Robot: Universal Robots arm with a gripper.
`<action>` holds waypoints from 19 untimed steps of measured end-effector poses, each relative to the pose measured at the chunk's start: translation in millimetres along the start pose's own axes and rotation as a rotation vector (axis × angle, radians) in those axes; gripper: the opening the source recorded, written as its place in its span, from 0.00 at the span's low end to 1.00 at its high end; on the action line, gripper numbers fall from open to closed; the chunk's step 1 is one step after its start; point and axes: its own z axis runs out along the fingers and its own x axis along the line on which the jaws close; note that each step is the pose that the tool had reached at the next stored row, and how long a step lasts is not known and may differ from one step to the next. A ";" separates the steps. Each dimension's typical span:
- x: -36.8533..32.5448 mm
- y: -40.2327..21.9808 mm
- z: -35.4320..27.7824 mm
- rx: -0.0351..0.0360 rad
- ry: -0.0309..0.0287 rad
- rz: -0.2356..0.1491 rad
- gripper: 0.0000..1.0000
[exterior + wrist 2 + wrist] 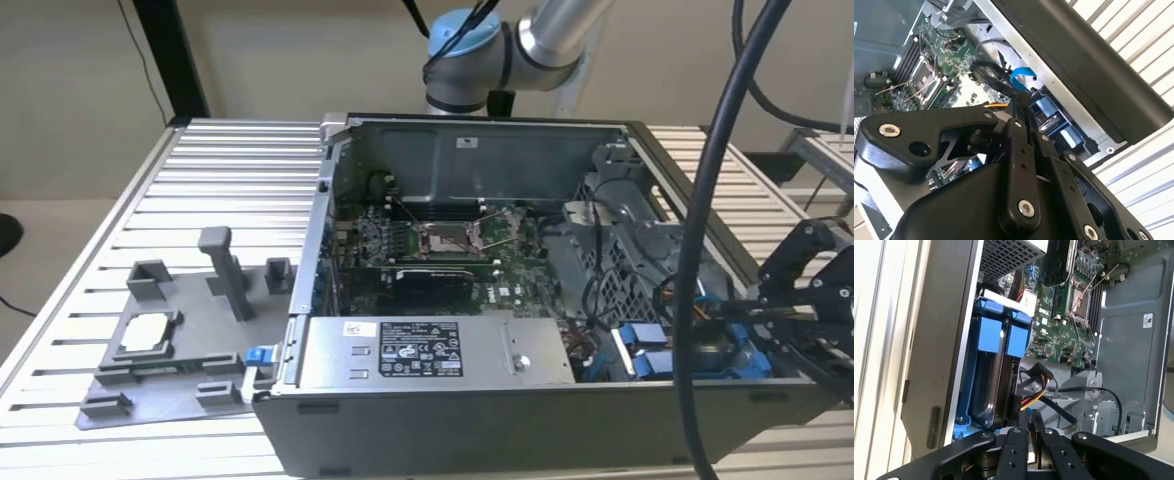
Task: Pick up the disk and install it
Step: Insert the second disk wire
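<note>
The disk [988,385] stands on edge in the drive bay at the case's corner, its blue bracket [991,335] facing out, with a second blue-bracketed unit [1017,341] beside it. In the exterior view the blue brackets [651,352] sit at the case's front right corner. My gripper [1031,416] hangs just beside the bay, its two black fingers closed on a cable. In the second wrist view the gripper [1021,100] points down at the blue parts [1046,107]. In the exterior view the gripper [734,312] reaches in from the right.
The open computer case [467,400] lies on a slatted table. A grey power supply box [427,352] sits along its front. The motherboard [441,245] fills the middle. Loose cables [1041,385] run close to the fingers. A grey fixture [174,350] stands at the exterior view's left.
</note>
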 end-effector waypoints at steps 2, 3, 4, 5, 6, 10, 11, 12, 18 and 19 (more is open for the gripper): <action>-0.7 5.4 0.6 0.0001 -0.0001 0.000 0.00; -1.0 8.1 0.9 0.0001 -0.0001 0.000 0.00; -1.3 10.6 1.2 0.0001 0.0000 0.000 0.00; -1.6 12.9 1.4 0.0001 0.0000 0.000 0.00; -1.8 14.9 1.6 0.0001 0.0000 0.000 0.00; -2.8 22.0 2.4 0.0001 0.0001 0.000 0.00; -3.0 23.7 2.6 0.0000 0.0001 0.000 0.00; -3.1 25.3 2.8 0.0001 0.0000 0.000 0.00; -4.3 34.4 3.8 -0.0009 0.0086 0.001 0.00; -4.5 36.0 3.9 -0.0013 0.0121 0.002 0.00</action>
